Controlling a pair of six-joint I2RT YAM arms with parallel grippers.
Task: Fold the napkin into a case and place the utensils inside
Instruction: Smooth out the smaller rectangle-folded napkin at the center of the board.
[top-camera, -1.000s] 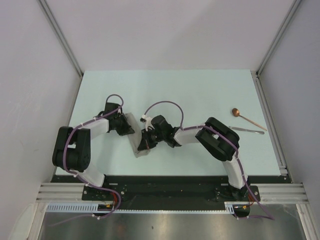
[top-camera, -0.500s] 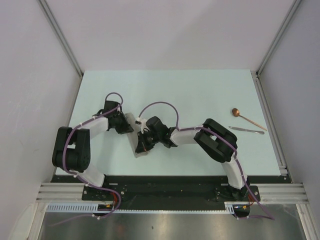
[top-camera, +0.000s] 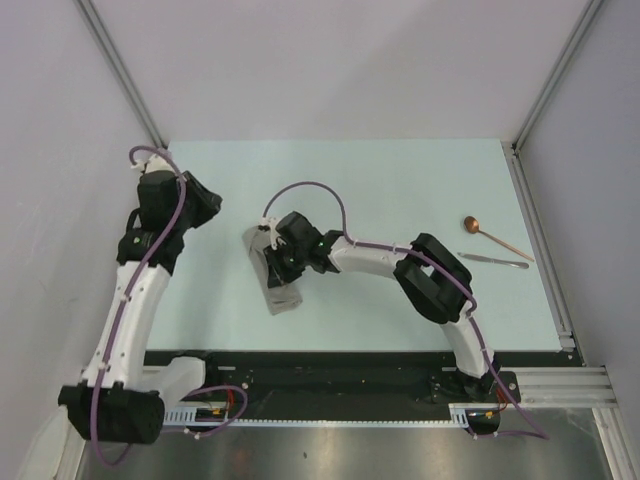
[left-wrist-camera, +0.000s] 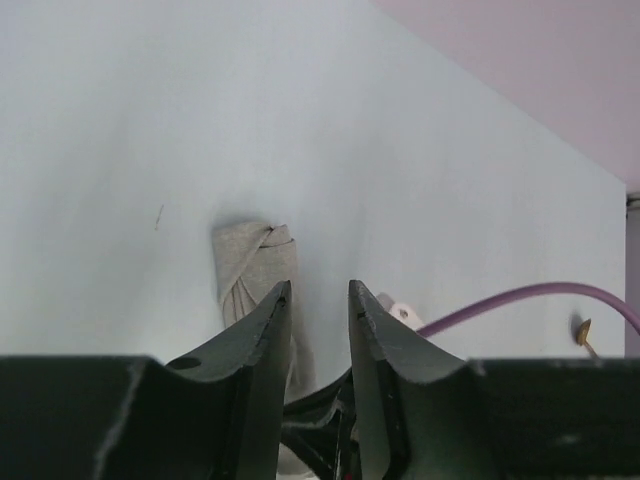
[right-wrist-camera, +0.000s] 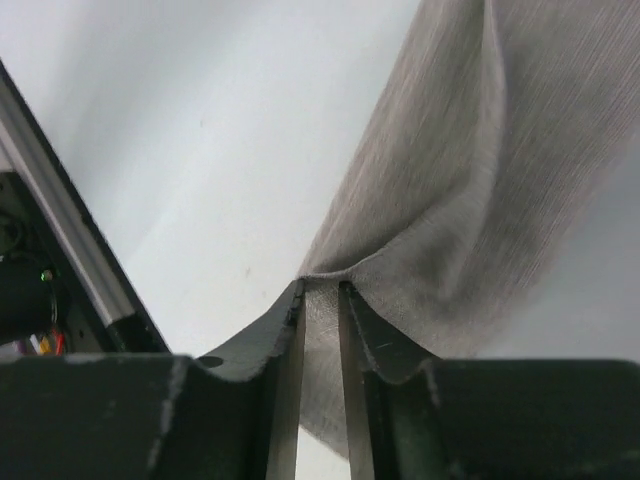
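– Grey-beige fabric nearest the arm bases: is that the napkin?
– Yes. Plain, no pattern, folded into a narrow strip. It lies flat on the pale green counter, left of centre and slanted, with the near end toward the bases and the far end up-left.
– How does it look close up?
– Right wrist view: fine weave, one long crease down the strip, an edge tented up in a small peak. Left wrist view: the far end has folds crossing over each other, a bit bunched.
– Right end effector?
– Over the strip's far half. Jaws narrow, with the cloth edge at the tips. It has just let go of the napkin.
– Anything inside the fold?
– Can't see inside from any view. The top surface shows only cloth.
– What else is on the counter?
– Cutlery further right, near the right edge, well apart from the napkin. The silvery piece lies nearer, almost level across. The copper spoon is just beyond it, round bowl up-left, handle slanting down-right. Their right ends come close together; whether they touch, can't tell.
– Left end effector?
– Farthest back, raised above the counter's left side, apart from the cloth and pointing toward it. Jaws parted, nothing between them: released.
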